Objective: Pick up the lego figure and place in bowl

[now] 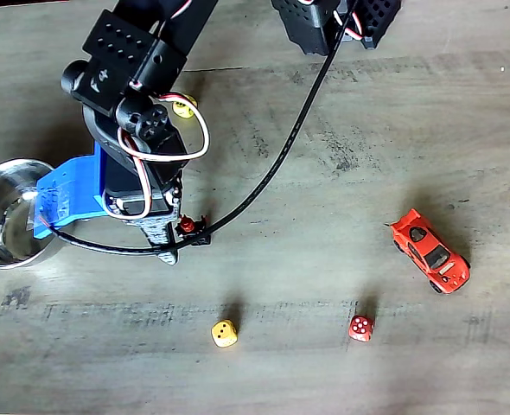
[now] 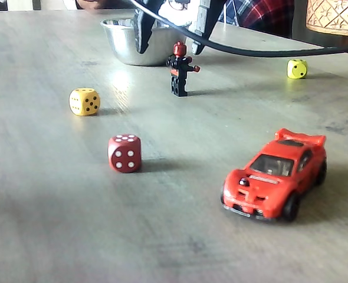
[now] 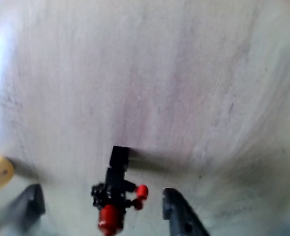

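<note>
Standing upright on the table point(image 2: 56, 194), the lego figure point(image 2: 179, 68) sits lower centre in my wrist view, between wide-open jaws holding nothing; bowl point(image 2: 124, 44) outside that view.

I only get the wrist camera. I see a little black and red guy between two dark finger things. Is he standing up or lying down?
Observer: Standing up. A fixed view from the side shows the lego figure upright on its feet on the table.
Operator: Are the fingers squeezing him yet?
Observer: No. In that side view the gripper is open, its fingers hanging on either side of his head with gaps.
Operator: Where's the bowl?
Observer: In a fixed view from above, the bowl sits at the table's left edge, on the far side of the arm from the figure.
</note>
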{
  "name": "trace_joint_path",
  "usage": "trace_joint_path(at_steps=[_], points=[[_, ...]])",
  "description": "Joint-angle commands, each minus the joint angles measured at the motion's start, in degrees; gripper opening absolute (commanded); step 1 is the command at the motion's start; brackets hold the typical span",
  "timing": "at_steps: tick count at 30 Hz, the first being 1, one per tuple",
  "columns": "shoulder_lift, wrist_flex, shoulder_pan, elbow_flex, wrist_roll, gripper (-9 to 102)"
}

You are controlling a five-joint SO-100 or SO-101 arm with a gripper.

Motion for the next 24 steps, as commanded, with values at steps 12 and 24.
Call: trace_joint_path(at_steps=[12, 24], points=[[-0.4, -0.4, -0.5, -0.2, 0.5, 29], [-2.8, -0.4, -0.6, -0.3, 0.5, 29]])
